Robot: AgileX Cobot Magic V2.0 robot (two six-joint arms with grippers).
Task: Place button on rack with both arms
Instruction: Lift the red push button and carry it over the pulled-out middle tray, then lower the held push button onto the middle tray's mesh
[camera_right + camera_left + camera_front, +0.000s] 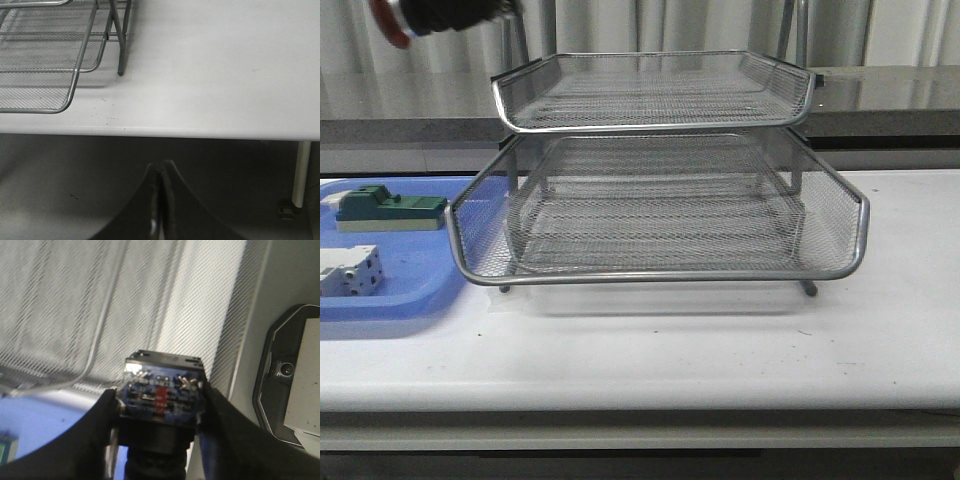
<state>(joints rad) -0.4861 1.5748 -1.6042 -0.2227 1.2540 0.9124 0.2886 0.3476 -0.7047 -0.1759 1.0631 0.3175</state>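
Observation:
The button [395,25] hangs at the top left of the front view, red cap to the left and black body to the right, higher than the rack's top tray and left of it. In the left wrist view my left gripper [160,402] is shut on the button [161,390], gripping its blue rear block from both sides. The silver wire-mesh rack [655,170] stands mid-table, its mesh [75,305] filling the space behind the button. My right gripper [161,172] is shut and empty, higher than the table and out past its front edge, near the rack's corner [45,60].
A flat blue tray [410,290] lies left of the rack, holding a green-and-beige block [390,208] and a white terminal block [350,272]. The white table [720,350] extends in front of the rack. A table leg [300,175] shows in the right wrist view.

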